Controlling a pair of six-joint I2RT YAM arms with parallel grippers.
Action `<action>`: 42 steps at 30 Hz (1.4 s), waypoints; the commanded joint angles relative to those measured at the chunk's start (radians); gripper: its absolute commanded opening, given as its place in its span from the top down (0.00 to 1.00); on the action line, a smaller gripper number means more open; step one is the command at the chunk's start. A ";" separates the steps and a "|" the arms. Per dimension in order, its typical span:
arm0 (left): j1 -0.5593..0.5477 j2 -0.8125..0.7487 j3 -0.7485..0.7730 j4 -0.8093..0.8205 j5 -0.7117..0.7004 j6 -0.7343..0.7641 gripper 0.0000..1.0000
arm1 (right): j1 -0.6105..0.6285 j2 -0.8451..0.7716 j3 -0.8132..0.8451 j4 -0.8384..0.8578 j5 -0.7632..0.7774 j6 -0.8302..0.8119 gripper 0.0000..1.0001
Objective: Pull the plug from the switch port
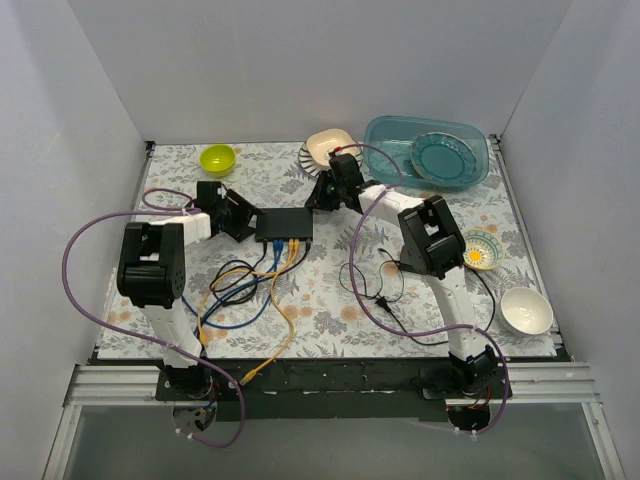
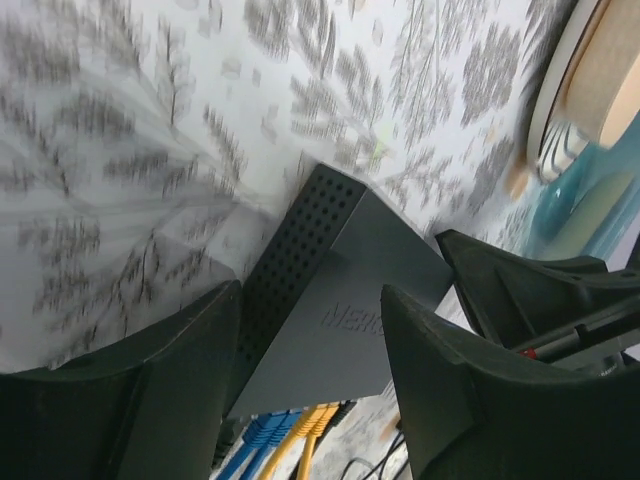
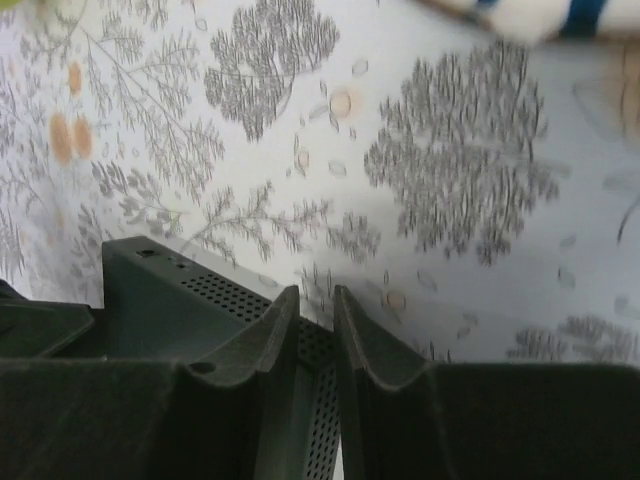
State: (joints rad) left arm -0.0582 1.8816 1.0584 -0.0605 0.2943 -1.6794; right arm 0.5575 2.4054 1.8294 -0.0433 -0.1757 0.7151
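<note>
The switch (image 1: 284, 224) is a flat black box in the middle of the floral mat, also seen in the left wrist view (image 2: 340, 290) and the right wrist view (image 3: 160, 300). Blue plugs (image 1: 277, 243) and yellow plugs (image 1: 293, 243) sit in its near edge. The left wrist view shows the blue plugs (image 2: 255, 440), the yellow plugs (image 2: 318, 422) and a black one beside them. My left gripper (image 1: 245, 222) (image 2: 310, 340) is open at the switch's left end, jaws either side of the box. My right gripper (image 1: 322, 195) (image 3: 315, 295) is shut, with a narrow slit, over the switch's far right corner.
Blue, yellow and black cables (image 1: 240, 290) loop on the mat in front of the switch. A green bowl (image 1: 217, 158), a beige bowl (image 1: 328, 148) and a teal tub (image 1: 470, 140) stand at the back. A patterned bowl (image 1: 482, 249) and a white bowl (image 1: 526, 310) stand right.
</note>
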 commanded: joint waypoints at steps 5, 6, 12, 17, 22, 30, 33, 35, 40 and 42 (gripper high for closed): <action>-0.143 -0.205 -0.267 -0.050 0.036 0.014 0.44 | 0.065 -0.253 -0.467 0.095 -0.077 0.001 0.72; -0.164 -0.229 -0.293 -0.052 0.031 0.001 0.44 | 0.073 -0.276 -0.504 0.105 -0.080 -0.003 0.72; -0.189 -0.458 -0.399 -0.131 -0.148 -0.045 0.37 | 0.079 -0.411 -0.676 0.128 0.007 -0.009 0.68; -0.151 -0.470 -0.223 -0.361 -0.369 -0.019 0.28 | 0.076 -0.587 -0.659 0.045 0.290 -0.087 0.56; -0.146 -0.424 -0.075 -0.355 -0.322 0.030 0.28 | 0.076 -0.757 -0.719 -0.009 0.295 -0.115 0.53; -0.179 -0.312 -0.018 -0.167 0.031 0.063 0.30 | 0.097 -0.804 -0.817 0.045 -0.100 -0.157 0.59; -0.200 -0.288 -0.055 -0.067 0.103 0.060 0.30 | 0.119 -0.811 -0.895 0.088 -0.221 -0.140 0.61; -0.200 -0.242 -0.063 -0.027 0.135 0.061 0.30 | 0.133 -0.839 -0.975 0.150 -0.243 -0.128 0.61; -0.198 -0.116 0.046 -0.068 0.020 0.138 0.30 | 0.139 -0.813 -0.989 0.140 -0.266 -0.146 0.63; -0.196 -0.046 0.118 -0.094 -0.015 0.156 0.30 | 0.150 -0.801 -0.987 0.128 -0.277 -0.151 0.64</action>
State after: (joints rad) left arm -0.2634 1.7668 1.0641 -0.1516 0.3466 -1.5921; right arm 0.6979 1.5959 0.8188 0.0429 -0.3866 0.5819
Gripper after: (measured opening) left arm 0.698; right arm 0.370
